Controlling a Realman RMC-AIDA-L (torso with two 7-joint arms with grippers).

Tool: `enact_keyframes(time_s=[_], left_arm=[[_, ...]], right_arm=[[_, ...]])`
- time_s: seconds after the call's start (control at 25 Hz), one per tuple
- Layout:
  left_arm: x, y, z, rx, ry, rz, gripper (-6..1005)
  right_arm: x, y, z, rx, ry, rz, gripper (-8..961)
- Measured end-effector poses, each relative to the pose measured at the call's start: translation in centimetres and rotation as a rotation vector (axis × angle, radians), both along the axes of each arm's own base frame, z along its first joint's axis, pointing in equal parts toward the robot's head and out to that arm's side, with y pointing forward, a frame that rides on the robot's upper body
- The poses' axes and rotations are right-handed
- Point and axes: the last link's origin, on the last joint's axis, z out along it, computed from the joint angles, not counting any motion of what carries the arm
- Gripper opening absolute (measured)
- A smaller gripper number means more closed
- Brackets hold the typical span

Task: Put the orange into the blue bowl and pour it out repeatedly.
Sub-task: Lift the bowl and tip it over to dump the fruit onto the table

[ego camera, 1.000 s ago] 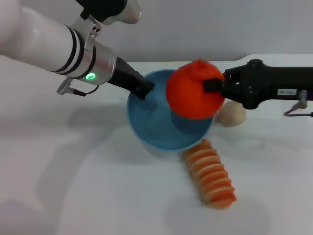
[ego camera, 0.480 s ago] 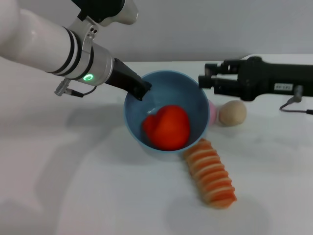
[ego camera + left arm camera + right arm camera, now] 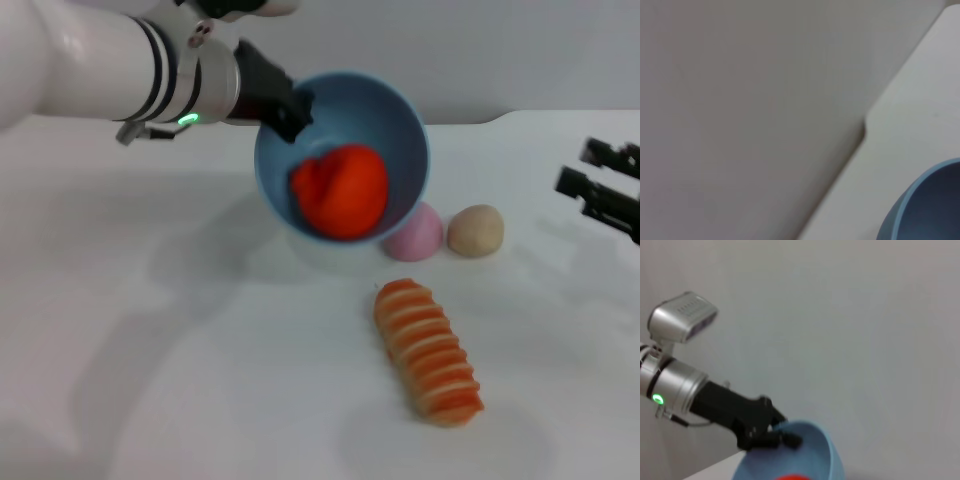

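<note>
Head view: my left gripper [image 3: 290, 108], clamped on the blue bowl [image 3: 400, 120], has lifted it, orange [image 3: 342, 190] inside; my right gripper [image 3: 590, 168], fingers apart, has withdrawn to the desk's [image 3: 200, 380] right edge.

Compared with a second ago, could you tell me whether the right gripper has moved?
Yes. The right gripper has pulled back to the right, away from the blue bowl and past the tan ball, leaving the orange in the bowl.
</note>
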Motion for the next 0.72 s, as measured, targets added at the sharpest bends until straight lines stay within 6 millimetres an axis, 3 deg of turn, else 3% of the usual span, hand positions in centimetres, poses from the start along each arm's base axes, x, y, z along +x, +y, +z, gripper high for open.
enact_keyframes(time_s=[0.2,0.4,0.72], left_arm=[[1.7,-0.3,-0.7,0.107,0.074,-0.206,0],[2.7,-2.5,-2.4,0.182,0.175,-0.466,0],[1.3,-5.3,-2.5,0.306,0.240,-0.708,-1]], right_arm=[[2.3,-2.5,-1.2,0.052,0.061,-0.029,589],[3.1,-3.5,-2.0,0.038,0.102,-0.060,609],[5.5,-4.3,0.0,0.172,0.137,-0.179,610]])
